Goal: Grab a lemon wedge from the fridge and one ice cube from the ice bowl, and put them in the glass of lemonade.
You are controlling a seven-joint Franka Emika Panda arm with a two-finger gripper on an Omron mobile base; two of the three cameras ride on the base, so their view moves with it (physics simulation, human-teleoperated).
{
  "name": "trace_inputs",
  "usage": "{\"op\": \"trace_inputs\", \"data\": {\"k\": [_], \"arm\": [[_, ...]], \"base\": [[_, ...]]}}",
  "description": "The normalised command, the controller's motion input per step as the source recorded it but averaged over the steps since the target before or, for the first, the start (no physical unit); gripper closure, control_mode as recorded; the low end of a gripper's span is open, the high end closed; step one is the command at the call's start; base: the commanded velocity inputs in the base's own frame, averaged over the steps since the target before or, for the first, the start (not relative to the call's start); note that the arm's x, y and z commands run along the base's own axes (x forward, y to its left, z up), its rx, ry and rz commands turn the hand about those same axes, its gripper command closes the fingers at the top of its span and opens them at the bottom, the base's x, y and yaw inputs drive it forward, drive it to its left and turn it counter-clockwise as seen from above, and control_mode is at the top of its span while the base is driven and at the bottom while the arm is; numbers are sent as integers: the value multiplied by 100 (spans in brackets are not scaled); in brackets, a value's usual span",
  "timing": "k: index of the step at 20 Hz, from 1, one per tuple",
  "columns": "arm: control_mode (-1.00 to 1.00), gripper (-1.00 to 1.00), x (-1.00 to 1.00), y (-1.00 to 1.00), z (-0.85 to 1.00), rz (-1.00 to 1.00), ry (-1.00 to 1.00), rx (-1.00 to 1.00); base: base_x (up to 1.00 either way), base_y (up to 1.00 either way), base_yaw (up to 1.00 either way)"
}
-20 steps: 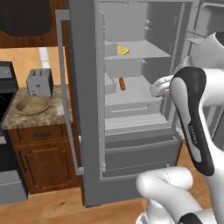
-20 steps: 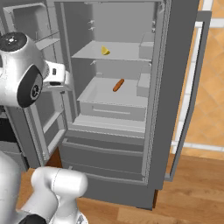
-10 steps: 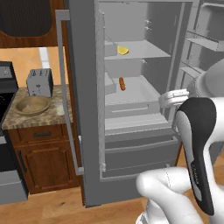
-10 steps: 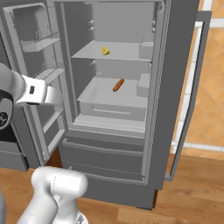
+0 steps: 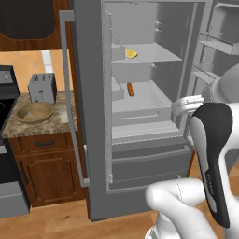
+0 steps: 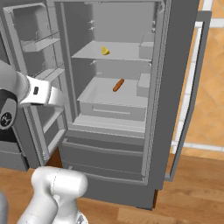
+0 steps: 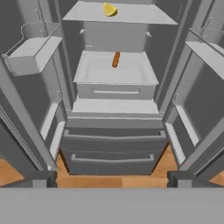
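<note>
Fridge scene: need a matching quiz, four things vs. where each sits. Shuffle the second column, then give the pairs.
1. lemon wedge
2. orange-brown item
3. ice bowl
4. toaster

A. on the counter, in front of the toaster
B. upper shelf in the fridge
C. at the back of the counter
D. in the tray under the upper shelf

Pairs: 1-B, 2-D, 3-A, 4-C

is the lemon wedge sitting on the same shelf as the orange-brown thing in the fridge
No, the lemon wedge lies on the upper shelf, while the orange-brown item lies in the tray below.
</note>
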Motion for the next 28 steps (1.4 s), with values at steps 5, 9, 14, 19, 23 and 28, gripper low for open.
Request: {"op": "trace_inputs", "data": {"k": [5,9,14,19,23,28], "arm": [[100,-100,0,0,0,0,0,0],[100,-100,0,0,0,0,0,0],[100,-100,0,0,0,0,0,0],[-100,-100,8,4,0,0,-1,0],[-100,-100,0,23,16,0,-15,0],[-100,-100,18,8,39,9,-12,4]], "base": [[77,-49,0],[92,-9,0],[87,0,0],[44,1,0],[0,0,0],[0,0,0]]}}
